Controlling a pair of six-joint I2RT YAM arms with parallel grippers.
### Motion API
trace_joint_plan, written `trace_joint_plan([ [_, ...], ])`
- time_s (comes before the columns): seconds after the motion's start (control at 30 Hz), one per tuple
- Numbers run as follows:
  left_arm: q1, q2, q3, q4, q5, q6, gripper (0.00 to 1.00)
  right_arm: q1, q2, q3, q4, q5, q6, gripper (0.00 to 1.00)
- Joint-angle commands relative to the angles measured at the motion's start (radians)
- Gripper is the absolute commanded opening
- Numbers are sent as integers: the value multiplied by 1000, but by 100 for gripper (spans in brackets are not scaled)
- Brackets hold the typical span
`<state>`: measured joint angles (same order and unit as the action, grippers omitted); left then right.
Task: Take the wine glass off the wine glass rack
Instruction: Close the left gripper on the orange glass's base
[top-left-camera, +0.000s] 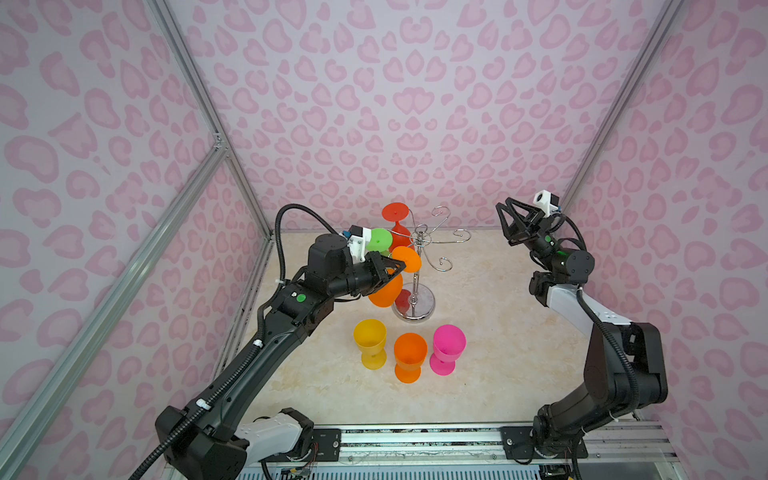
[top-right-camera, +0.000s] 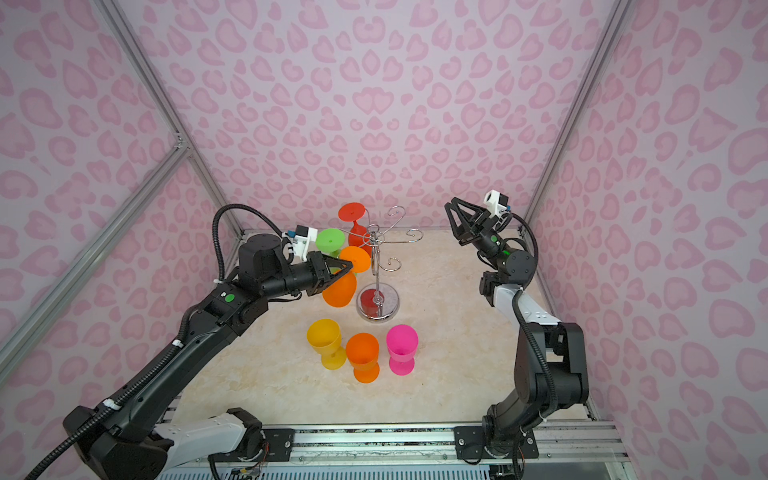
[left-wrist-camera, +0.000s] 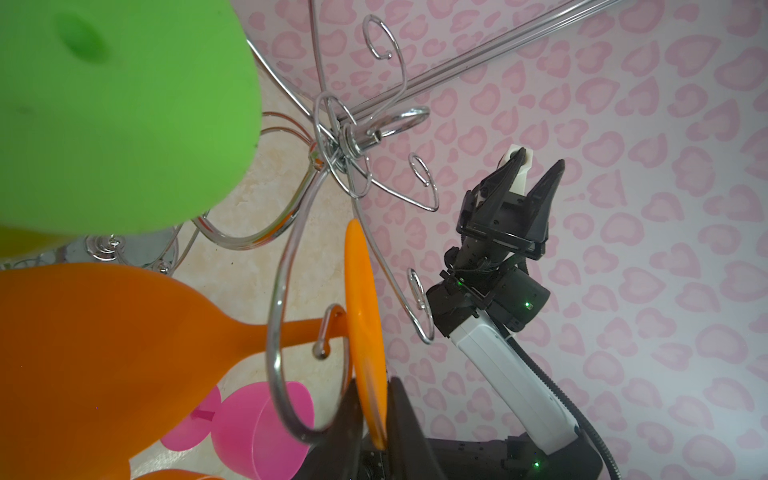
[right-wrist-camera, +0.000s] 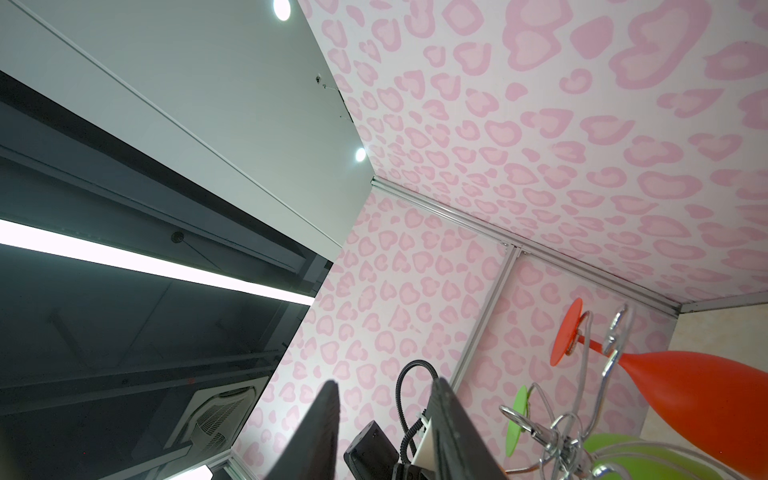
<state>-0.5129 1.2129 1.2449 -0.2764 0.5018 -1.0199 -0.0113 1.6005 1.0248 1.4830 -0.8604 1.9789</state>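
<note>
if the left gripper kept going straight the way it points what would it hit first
The left gripper is shut on the foot of the hanging orange glass; straight on, it would probably drive that foot into the rack pole just beyond, though the depth is hard to judge.

Orange wine glass (top-left-camera: 386, 293) hangs bowl-down off a curled arm of the chrome wine glass rack (top-left-camera: 426, 307), its foot disc pinched edge-on between my left fingers (left-wrist-camera: 405, 424). Rack stands upright on the counter (top-left-camera: 498, 353), round mirrored base flat.
</note>
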Motion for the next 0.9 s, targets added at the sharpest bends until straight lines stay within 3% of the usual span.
trace_joint_plan([
  [0.0, 3, -13, -1, 13, 22, -10, 14, 0, 4, 7, 36, 0, 1, 37],
  [0.53, 32, -33, -13, 23, 60, -42, 3, 3, 4, 14, 30, 1, 1, 37],
  [0.87, 45, -57, -21, 28, 73, -71, 3, 5, 6, 12, 35, 2, 8, 37],
])
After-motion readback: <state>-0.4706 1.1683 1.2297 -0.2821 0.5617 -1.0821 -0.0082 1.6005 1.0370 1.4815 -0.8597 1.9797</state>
